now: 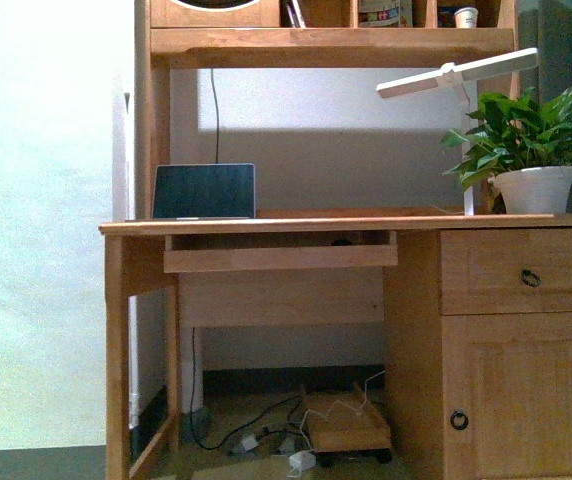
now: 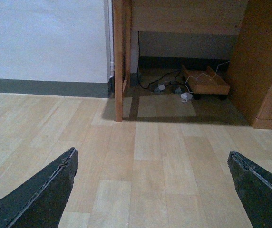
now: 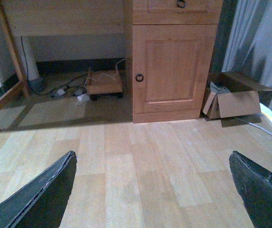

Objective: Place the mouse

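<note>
A small dark rounded shape lies on the pull-out tray under the desk top; it may be the mouse, but it is too small to tell. An open laptop stands on the desk at the left. Neither arm shows in the front view. My left gripper is open and empty over the wooden floor, facing the desk's left leg. My right gripper is open and empty over the floor, facing the cabinet door.
A potted plant and a white lamp stand on the desk at the right. A low wooden trolley and cables lie under the desk. A cardboard box sits right of the cabinet, by a curtain.
</note>
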